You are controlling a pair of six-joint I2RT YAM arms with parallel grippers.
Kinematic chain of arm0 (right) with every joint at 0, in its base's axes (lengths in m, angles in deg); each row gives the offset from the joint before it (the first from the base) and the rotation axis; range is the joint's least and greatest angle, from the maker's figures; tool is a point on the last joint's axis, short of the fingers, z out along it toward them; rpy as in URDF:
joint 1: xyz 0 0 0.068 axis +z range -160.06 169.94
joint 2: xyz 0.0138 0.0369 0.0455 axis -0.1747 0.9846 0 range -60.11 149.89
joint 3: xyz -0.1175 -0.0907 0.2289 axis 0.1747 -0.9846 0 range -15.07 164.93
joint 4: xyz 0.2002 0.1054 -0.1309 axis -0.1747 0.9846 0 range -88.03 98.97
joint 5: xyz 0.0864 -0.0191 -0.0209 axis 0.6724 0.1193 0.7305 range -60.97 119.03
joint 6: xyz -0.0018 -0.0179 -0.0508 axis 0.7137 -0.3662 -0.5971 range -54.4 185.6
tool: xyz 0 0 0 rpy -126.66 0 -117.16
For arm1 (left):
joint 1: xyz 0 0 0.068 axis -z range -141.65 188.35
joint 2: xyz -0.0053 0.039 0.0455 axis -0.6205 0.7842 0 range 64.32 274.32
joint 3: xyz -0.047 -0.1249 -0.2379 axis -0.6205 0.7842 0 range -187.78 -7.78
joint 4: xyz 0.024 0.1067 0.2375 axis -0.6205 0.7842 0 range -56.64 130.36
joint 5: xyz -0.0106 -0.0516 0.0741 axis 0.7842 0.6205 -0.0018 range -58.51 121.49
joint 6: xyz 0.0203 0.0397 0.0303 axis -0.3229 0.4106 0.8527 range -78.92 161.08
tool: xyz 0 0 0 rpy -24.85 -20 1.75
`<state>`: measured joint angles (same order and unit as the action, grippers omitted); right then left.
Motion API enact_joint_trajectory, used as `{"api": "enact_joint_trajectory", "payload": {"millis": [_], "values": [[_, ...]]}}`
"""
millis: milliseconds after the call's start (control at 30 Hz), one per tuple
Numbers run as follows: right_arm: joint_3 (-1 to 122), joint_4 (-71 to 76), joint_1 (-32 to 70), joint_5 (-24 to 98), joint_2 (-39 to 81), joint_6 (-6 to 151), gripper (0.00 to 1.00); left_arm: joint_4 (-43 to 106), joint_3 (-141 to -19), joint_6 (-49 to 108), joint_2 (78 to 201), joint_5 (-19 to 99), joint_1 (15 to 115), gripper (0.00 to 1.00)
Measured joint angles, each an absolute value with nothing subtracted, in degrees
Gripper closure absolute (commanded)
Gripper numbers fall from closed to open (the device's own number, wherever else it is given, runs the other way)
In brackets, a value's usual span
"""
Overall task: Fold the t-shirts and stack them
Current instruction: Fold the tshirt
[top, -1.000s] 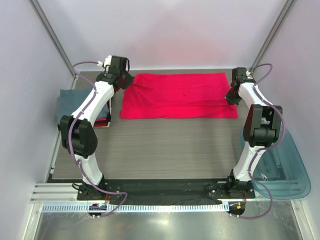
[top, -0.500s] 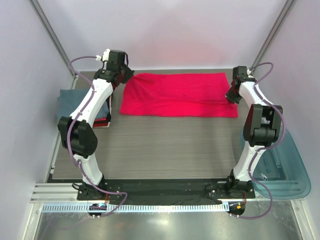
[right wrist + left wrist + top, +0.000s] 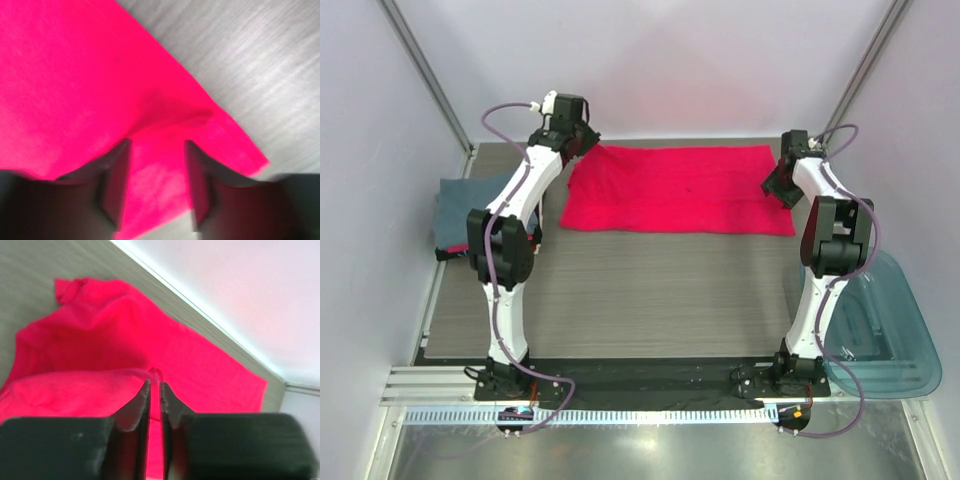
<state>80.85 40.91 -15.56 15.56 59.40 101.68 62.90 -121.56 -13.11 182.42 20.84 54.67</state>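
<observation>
A bright red-pink t-shirt [image 3: 680, 190] lies folded into a wide rectangle at the back of the table. My left gripper [image 3: 588, 143] is at its back left corner. In the left wrist view the left gripper [image 3: 155, 385] has its jaws only a thin slit apart. The t-shirt [image 3: 100, 350] lies below their tips. My right gripper [image 3: 772, 188] hovers at the shirt's right edge. In the right wrist view the right gripper [image 3: 156, 150] is open, and the t-shirt [image 3: 75, 75] lies loose below the spread fingers. A stack of folded t-shirts [image 3: 455, 205], slate blue-grey on top, sits at the left edge.
A translucent teal tub [image 3: 880, 330] stands off the table's right side near the right arm's base. Bare grey table [image 3: 650, 290] stretches from the shirt to the arm bases. Walls close in behind and on both sides.
My left arm has swung back and to the right along the shirt's back left corner. My right gripper has opened at the shirt's right edge. The left jaws have eased a little.
</observation>
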Motion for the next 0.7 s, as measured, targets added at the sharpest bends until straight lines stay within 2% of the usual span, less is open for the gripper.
{"api": "enact_joint_trajectory", "payload": {"millis": [67, 100, 200, 400, 467, 700], "values": [[82.6, 40.8, -15.6, 15.8, 61.2, 101.9, 0.33, 62.4, -124.9, -12.1, 186.4, 21.3, 54.5, 0.56], [83.1, 40.8, -15.6, 15.9, 61.5, 101.8, 0.33, 62.3, -126.7, -11.8, 188.3, 21.4, 54.4, 0.41], [83.2, 40.7, -15.7, 15.9, 61.6, 101.8, 0.33, 63.2, -130.6, -10.9, 193.0, 21.6, 53.9, 0.28], [75.5, 38.6, -15.8, 15.6, 55.9, 102.5, 0.40, 63.3, -127.0, -9.5, 192.2, 22.1, 53.2, 0.25], [70.7, 38.3, -15.8, 15.2, 51.8, 103.5, 0.43, 63.4, -122.6, -8.6, 189.4, 23.2, 53.2, 0.25], [56.1, 33.4, -15.8, 13.1, 39.7, 109.1, 0.43, 62.9, -105.5, -7.7, 175.1, 26.9, 53.2, 0.26]]}}
